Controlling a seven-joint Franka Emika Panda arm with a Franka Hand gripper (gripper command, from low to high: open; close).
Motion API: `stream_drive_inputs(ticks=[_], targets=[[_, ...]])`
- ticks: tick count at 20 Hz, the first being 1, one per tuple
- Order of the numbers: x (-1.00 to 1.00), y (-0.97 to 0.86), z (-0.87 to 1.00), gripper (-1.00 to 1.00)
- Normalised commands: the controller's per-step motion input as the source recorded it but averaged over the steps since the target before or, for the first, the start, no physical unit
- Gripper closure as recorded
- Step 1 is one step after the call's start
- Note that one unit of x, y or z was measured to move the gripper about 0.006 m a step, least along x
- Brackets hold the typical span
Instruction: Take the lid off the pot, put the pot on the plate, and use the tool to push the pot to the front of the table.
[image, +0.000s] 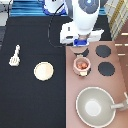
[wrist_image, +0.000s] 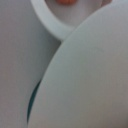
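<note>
My pincer (image: 80, 49) hangs above the pinkish-brown stove top (image: 75, 85), just toward the exterior view's top from the pot (image: 82, 65), and it is closed on something. The pot sits open on the stove top, its reddish-orange inside showing, beside the black burners (image: 104, 51) at the exterior view's right. The lid does not show clearly in either view; my wrist camera is filled by a pale rounded surface (wrist_image: 85, 80) with a curved white rim (wrist_image: 50, 25) beyond it. The plate (image: 44, 71) lies bare on the black counter (image: 30, 105), apart from the pot, toward the exterior view's left. The tool (image: 15, 56) lies farther left. The large grey sink basin sits near the exterior view's bottom
</note>
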Motion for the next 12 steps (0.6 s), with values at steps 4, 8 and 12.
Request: stream_drive_inputs(ticks=[4,8,12], targets=[[-0.89,0.28,-0.78,1.00],[-0.23,0.33,-0.47,1.00],[0.00,0.32,-0.39,1.00]])
